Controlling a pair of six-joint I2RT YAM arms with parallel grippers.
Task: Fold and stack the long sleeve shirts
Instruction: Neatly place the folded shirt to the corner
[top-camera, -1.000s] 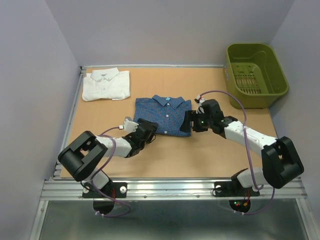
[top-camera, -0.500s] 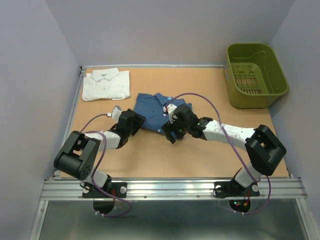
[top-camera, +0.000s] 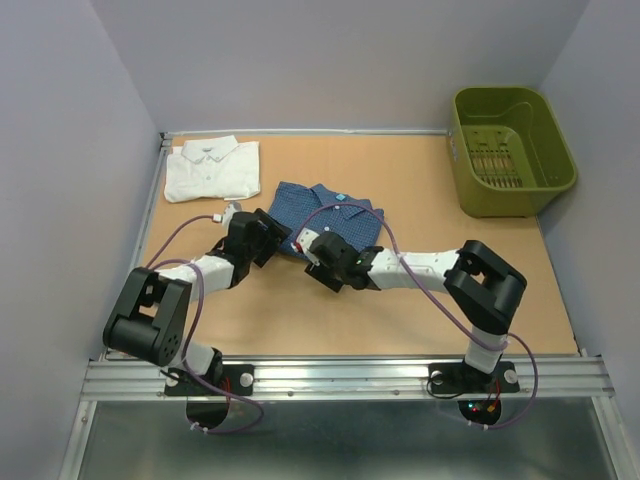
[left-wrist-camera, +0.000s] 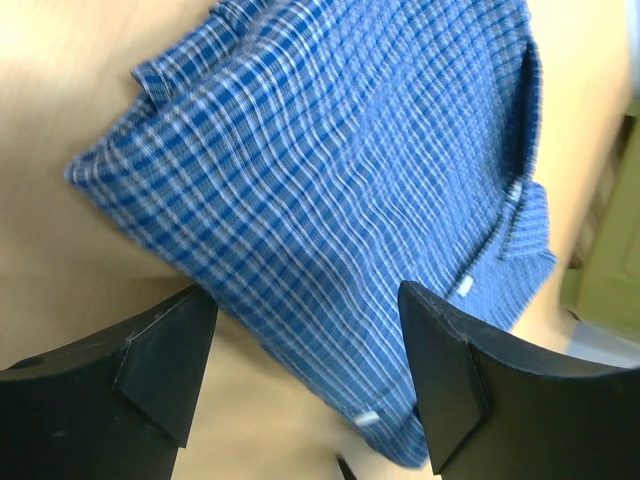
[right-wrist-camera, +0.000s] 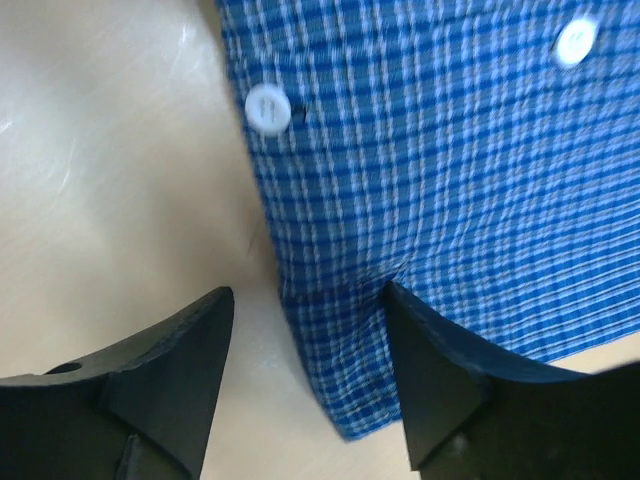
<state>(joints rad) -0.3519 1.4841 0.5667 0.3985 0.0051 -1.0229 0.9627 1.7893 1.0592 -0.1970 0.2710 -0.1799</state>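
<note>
Blue checked shirt (top-camera: 335, 210) sat folded mid bench (top-camera: 420, 290); white shirt (top-camera: 212, 168) lay far-left corner. Left fingers (left-wrist-camera: 160, 360) and right fingers (right-wrist-camera: 170, 370) stood apart, straddling edges, nothing clamped. Best: pinch every layer, lift level together.

A: How many shirts on the table (top-camera: 420, 180)?
B: Two. One blue check shirt (top-camera: 348, 226) mid-table, one white shirt (top-camera: 212, 170) at the far left corner.
A: Baskets?
B: One olive-green basket (top-camera: 505, 203), by the far right corner.
A: Arms?
B: Two, left arm (top-camera: 200, 270) and right arm (top-camera: 420, 268). Two grippers too: left gripper (left-wrist-camera: 305, 300), right gripper (right-wrist-camera: 308, 295), two fingers each.
</note>
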